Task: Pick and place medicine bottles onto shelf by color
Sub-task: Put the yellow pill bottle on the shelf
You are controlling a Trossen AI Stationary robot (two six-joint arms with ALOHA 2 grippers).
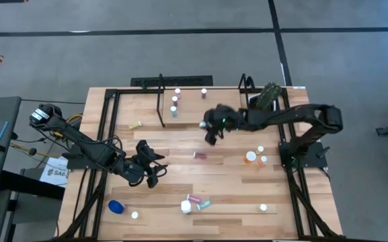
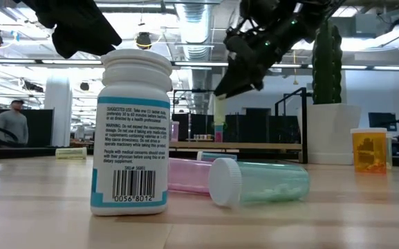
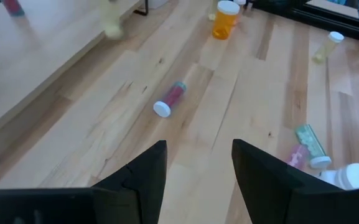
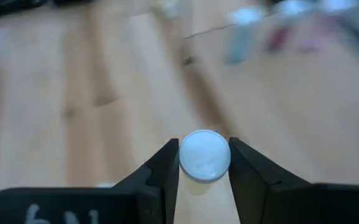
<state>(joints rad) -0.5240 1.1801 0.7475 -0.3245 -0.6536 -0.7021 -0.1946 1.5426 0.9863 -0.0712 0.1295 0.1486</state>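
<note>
A tall green cactus (image 2: 326, 63) stands in a white pot (image 2: 332, 133) on the far right part of the plank table (image 1: 180, 171), while a person in a grey top (image 2: 11, 124) sits in the room well beyond the table's left end.

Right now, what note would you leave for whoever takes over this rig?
Right tool: shut on a white-capped bottle, raised by the shelf's front edge.
Left tool: open, empty, hovering over the table's left-front area; a pink bottle lies ahead of it.
Done: four bottles stand on the shelf.
Left: place the held bottle; then the pink one mid-table, the orange bottle and small ones at right, the yellow-green one at left, and the front group with the blue bottle and the big white bottle.
</note>
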